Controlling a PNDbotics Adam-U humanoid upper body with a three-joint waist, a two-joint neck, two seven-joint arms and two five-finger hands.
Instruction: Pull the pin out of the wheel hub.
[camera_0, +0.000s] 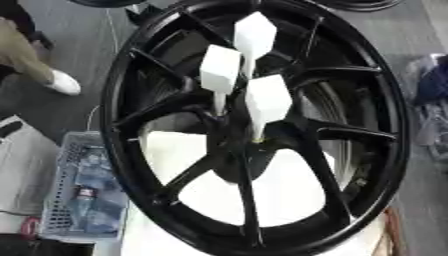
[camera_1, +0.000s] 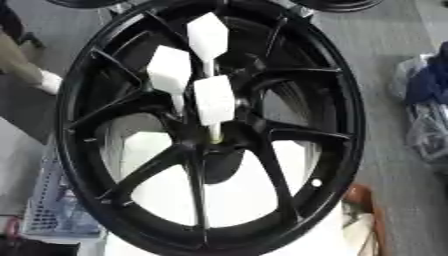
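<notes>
- Right now, 3 white pins stand in the middle of the black wheel hub (camera_0: 254, 145): a far pin (camera_0: 255, 34), a left pin (camera_0: 220, 70) and a near pin (camera_0: 267, 100).
- I think a pin could tip or jam if it is pulled sideways, since each thin stem sits down in a hole.
- Grabbing 2 block tops together is another risk, because they stand close to each other.
- No robot hand shows in either view, so I cannot say if the fingers are apart or together.
- Beside the wheel sits a basket (camera_0: 83, 190).
</notes>
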